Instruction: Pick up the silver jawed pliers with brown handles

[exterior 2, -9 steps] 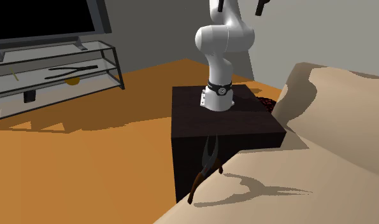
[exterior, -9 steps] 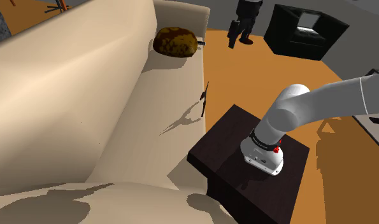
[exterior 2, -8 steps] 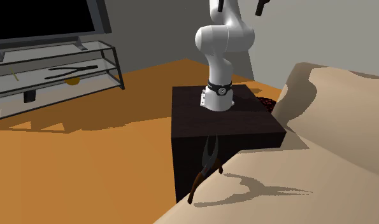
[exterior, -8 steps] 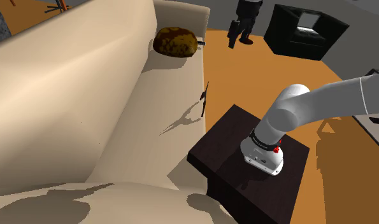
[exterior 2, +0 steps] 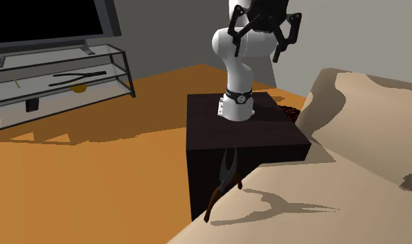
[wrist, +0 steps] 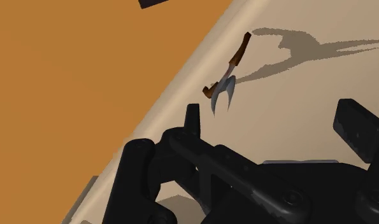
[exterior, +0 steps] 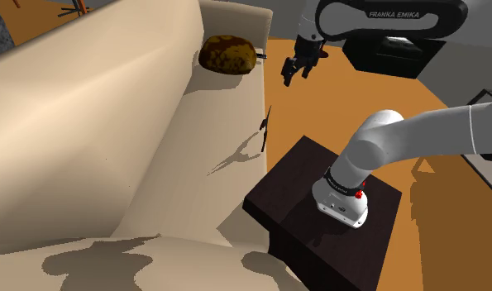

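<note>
Gripper [exterior 2: 256,48], spread and empty, hangs well above brown-handled pliers [wrist: 227,84] on sofa [exterior: 112,124] edge; an off-centre descent could knock them off.

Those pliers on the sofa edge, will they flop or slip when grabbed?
The pliers look rigid, but jaws and handles are splayed, so squeezing may pivot them shut. At the sofa edge, a nudge might tip them off.

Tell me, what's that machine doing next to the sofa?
A white robot arm, standing on a dark box, is going after the pliers with brown handles, which lie at the edge of the beige sofa. Its black jaws are wide open in the air, looking down at the pliers without touching them. Nothing has been picked up yet.
</note>
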`<state>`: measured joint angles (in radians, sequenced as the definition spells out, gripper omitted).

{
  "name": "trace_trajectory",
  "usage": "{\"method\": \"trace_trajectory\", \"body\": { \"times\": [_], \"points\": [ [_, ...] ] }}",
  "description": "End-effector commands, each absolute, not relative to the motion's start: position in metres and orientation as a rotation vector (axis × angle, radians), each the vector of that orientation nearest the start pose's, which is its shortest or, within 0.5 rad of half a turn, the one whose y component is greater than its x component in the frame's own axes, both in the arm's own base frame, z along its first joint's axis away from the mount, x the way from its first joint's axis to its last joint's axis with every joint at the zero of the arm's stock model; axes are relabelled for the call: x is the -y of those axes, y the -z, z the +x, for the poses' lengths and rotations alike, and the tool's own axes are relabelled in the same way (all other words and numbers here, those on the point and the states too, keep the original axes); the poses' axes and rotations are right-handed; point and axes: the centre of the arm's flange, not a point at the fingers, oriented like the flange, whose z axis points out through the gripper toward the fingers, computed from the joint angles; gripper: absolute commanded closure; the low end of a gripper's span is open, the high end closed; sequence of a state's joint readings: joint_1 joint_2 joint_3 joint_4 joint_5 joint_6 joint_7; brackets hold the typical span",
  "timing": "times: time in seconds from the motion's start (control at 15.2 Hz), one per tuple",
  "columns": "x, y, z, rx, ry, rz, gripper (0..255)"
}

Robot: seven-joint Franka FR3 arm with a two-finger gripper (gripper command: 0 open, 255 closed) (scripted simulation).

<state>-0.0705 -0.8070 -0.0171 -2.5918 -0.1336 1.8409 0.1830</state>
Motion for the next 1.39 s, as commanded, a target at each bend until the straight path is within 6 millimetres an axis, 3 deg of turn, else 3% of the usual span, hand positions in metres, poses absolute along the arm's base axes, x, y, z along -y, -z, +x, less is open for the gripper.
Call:
{"method": "trace_trajectory", "body": {
  "times": [0.0, 0.66, 1.32],
  "points": [
    [0.036, -0.483, 0.314, -0.462, 0.145, -3.228, 0],
    [0.036, -0.352, 0.335, -0.860, 0.332, -3.178, 0],
    [0.049, -0.225, 0.369, -1.252, 0.519, -3.064, 0]
  ]
}}
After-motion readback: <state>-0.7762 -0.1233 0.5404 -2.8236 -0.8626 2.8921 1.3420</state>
